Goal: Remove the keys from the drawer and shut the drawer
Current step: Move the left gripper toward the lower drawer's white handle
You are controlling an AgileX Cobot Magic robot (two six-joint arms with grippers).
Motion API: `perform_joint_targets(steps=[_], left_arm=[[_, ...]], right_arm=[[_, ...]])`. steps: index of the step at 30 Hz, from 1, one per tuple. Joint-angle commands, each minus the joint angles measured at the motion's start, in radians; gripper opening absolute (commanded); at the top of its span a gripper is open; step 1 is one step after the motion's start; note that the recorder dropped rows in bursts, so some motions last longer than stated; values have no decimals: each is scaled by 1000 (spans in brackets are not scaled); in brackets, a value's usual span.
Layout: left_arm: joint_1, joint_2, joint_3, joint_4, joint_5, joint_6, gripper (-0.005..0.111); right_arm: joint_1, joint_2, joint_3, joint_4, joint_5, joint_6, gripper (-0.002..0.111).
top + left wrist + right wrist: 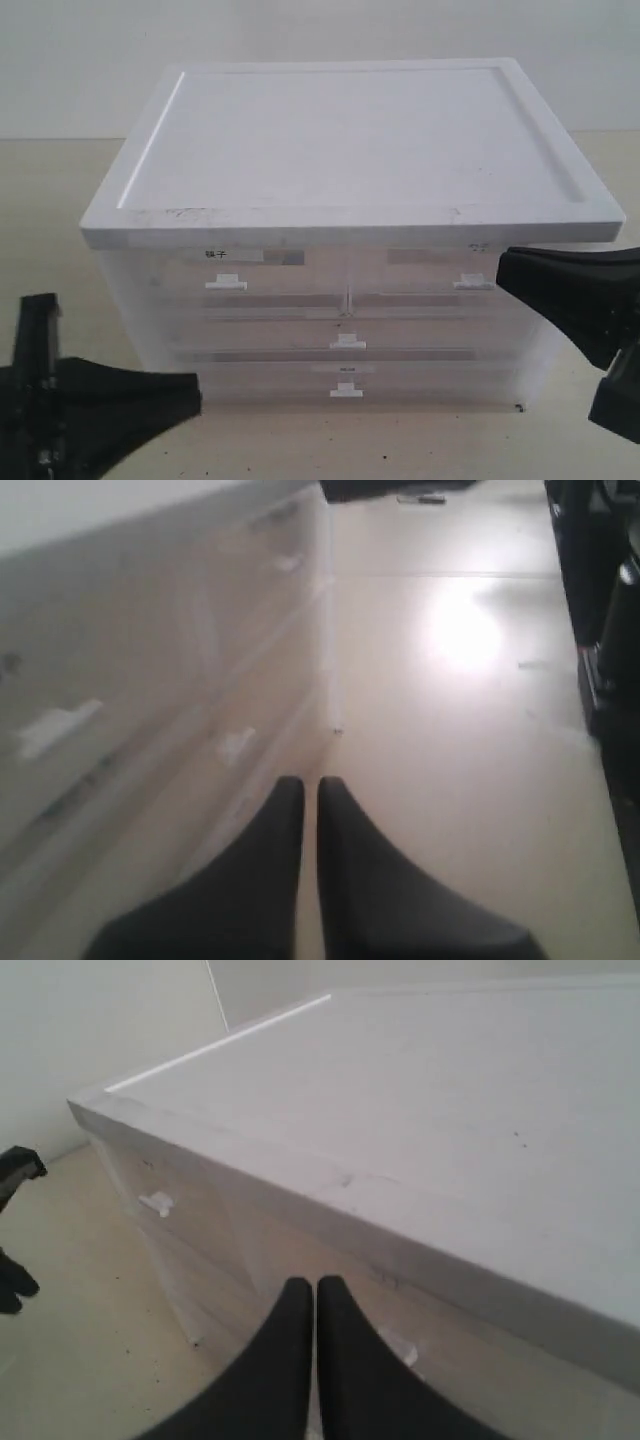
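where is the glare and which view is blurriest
Left wrist view: a bright glare patch on the table, and the drawer unit is the blurriest, smeared. Exterior view: soft but evenly lit. Right wrist view: even light, the white lid fairly sharp.

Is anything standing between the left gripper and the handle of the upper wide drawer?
Nothing visible does. Only table lies between the shut left gripper and the small white handle; the drawer is closed.

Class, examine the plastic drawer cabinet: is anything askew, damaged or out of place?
Nothing serious. The translucent plastic drawer cabinet has every drawer flush, and its flat white lid sits level. Faint dark scuffs mark the lid's front edge.
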Motion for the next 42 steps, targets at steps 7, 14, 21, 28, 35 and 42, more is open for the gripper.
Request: perform_joint_targets(steps=[7, 14, 21, 28, 35, 42], left_arm=[[-628, 566, -199, -854, -47, 949, 30], [-838, 603, -323, -1196, -66, 1291, 30], [-914, 603, -349, -1407, -15, 1492, 30], [-914, 607, -349, -1525, 6, 1581, 30], [-912, 613, -382, -1574, 9, 1665, 30], [-912, 660, -434, -1735, 26, 1792, 23]], right_arm=[[-2, 6, -9, -13, 24, -28, 0], [-2, 6, -9, -13, 24, -28, 0], [-2, 6, -9, -13, 24, -24, 0], [-2, 6, -9, -13, 24, -24, 0], [-2, 6, -9, -15, 24, -25, 0], [-2, 6, -9, -14, 24, -23, 0]])
